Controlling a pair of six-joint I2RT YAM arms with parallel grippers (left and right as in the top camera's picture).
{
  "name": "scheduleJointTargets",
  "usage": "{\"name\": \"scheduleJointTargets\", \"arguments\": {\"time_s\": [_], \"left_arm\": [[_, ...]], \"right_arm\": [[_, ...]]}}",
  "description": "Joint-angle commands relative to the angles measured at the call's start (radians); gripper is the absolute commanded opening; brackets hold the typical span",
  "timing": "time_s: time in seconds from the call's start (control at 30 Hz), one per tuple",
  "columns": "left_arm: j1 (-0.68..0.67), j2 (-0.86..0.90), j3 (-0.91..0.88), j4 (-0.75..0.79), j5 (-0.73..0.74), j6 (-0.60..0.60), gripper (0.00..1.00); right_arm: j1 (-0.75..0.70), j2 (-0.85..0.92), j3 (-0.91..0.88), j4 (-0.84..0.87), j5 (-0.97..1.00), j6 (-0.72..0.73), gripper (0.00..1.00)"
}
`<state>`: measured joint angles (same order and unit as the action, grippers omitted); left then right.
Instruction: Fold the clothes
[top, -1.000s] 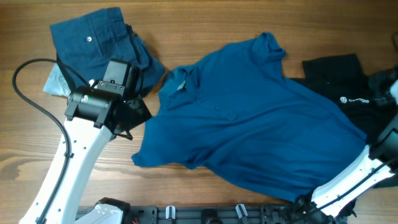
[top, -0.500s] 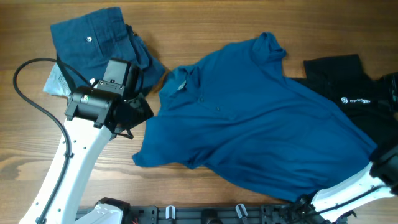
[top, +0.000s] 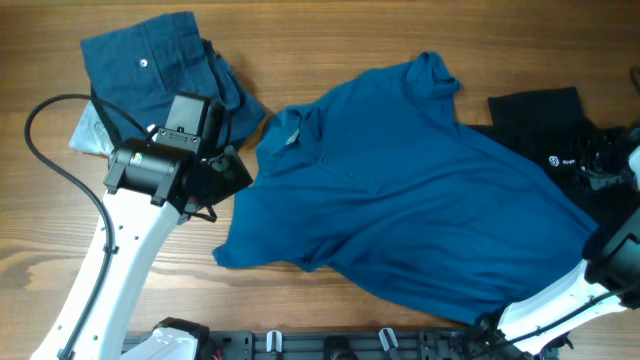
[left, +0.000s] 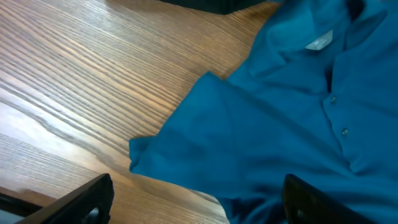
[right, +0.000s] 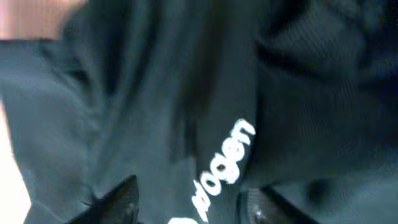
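**Right gripper (right: 186, 200) back in, nothing grasped yet**

Its jaws are spread and empty. It has swung back from the right edge to hover over the black top (top: 535, 110). The left gripper (left: 199, 186), jaws wide and empty, has edged slightly right over the shirt (top: 420, 200) sleeve. I judge no fold has begun. The shirt lies mid-table, spread open and rumpled, collar to the far left. The trousers (top: 150, 60) sit folded at far left.

Blue collared shirt (left: 292, 124): lying on wooden counter (left: 81, 81), one sleeve (left: 186, 143) spread leftward; pale neck label (left: 320, 42) and small placket buttons (left: 345, 130) showing. Left gripper (left: 196, 205): dark fingers (left: 81, 199) at the bottom edge, wide apart.
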<state>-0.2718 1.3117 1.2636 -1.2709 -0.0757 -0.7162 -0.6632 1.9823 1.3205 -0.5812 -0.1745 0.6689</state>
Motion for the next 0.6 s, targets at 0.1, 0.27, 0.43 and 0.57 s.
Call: {"name": "scheduleJointTargets", "arguments": {"time_s": [0.1, 0.27, 0.43, 0.57], "left_arm": [[0.008, 0.002, -0.002, -0.004, 0.034, 0.005, 0.88], [0.008, 0.002, -0.002, -0.003, 0.034, 0.005, 0.89], [0.008, 0.002, -0.002, 0.001, 0.034, 0.005, 0.89], [0.008, 0.002, -0.002, 0.003, 0.036, 0.005, 0.92]], "right_arm": [[-0.006, 0.02, 0.028, 0.161, -0.069, -0.037, 0.04], [-0.077, -0.055, 0.244, 0.288, -0.386, -0.057, 0.04], [-0.124, -0.063, 0.453, 0.269, -0.402, -0.056, 0.04], [-0.149, -0.063, 0.474, 0.181, -0.262, -0.022, 0.04]]}}
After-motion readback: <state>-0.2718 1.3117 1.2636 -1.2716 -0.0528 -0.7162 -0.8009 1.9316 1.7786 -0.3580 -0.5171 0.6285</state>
